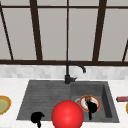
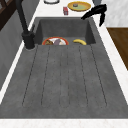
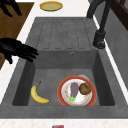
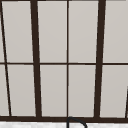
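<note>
Two black hands in the front view: left hand low over the front edge of the sink, right hand above the one red-rimmed plate in the basin. One large red ball between them, overlapping the front rim. One dark faucet at the back. One yellow dish on the left counter, one red packet on the right counter.

From the left side: right hand by the basin's front rim, fingers drooping apart. One plate and one banana on the basin floor, apart. Ribbed drainboard bare, with free room across it.

From the right side: right hand reaching over the basin's front wall, fingers straight and spread, clamped on nothing. Banana below it near that wall, just beside the plate. One aubergine and one brown lump on the plate. Left hand well apart past the counter edge, fingers seemingly loose and apart.

Upper view: one window with dark bars, faucet's arch at the bottom edge.
</note>
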### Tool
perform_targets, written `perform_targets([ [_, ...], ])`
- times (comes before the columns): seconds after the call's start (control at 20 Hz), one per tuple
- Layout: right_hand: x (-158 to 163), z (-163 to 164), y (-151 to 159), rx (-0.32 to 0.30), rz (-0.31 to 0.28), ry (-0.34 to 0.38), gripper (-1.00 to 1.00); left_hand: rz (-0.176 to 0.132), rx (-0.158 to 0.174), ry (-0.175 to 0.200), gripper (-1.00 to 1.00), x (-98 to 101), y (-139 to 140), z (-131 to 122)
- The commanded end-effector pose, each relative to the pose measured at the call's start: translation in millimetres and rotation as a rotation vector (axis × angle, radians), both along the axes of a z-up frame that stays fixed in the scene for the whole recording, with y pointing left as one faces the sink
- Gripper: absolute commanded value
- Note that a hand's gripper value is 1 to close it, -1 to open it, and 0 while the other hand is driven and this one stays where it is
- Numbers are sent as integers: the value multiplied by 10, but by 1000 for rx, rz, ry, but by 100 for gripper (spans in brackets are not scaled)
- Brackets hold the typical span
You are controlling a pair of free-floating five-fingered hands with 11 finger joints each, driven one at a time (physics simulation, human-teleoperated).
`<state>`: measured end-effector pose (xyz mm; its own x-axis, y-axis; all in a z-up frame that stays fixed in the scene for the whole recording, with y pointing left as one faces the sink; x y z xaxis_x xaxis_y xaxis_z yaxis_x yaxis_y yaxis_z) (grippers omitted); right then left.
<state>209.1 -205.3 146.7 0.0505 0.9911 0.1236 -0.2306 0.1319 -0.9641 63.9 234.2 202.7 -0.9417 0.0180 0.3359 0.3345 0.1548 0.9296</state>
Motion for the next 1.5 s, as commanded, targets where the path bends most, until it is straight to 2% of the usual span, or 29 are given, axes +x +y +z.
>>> perform_targets([
  [0.0, 202, 29, 131, 26, 0, -124, -100, 0, 0, 0, 0, 0, 0, 0],
  [0.4, 692, 44, 329, 42, -23, -307, -100, 2, -1, -2, 0, 1, -1, -1],
  [0.45, 779, 44, 356, 42, -27, -314, -100, 2, -1, -2, 0, 1, -1, -1],
  [0.55, 967, -63, 399, 35, -32, -278, -100, 3, -1, -2, 0, 1, -1, -1],
  [0.85, 1476, -230, 525, 31, -39, -313, -100, 3, -2, -3, 0, 2, -1, -1],
  [1.0, 1721, -128, 608, 7, -35, -313, -100, 3, -2, -3, 0, 2, -1, -2],
  [1.2, 2041, -63, 694, 4, -32, -298, -100, 4, -2, -3, 0, 2, -1, -2],
  [1.35, 2085, -3, 669, 7, 0, -340, -100, 4, -2, -3, 0, 2, -2, -2],
  [1.45, 2112, -54, 660, 23, 26, -401, -100, 4, -2, -3, 0, 2, -2, -2],
])
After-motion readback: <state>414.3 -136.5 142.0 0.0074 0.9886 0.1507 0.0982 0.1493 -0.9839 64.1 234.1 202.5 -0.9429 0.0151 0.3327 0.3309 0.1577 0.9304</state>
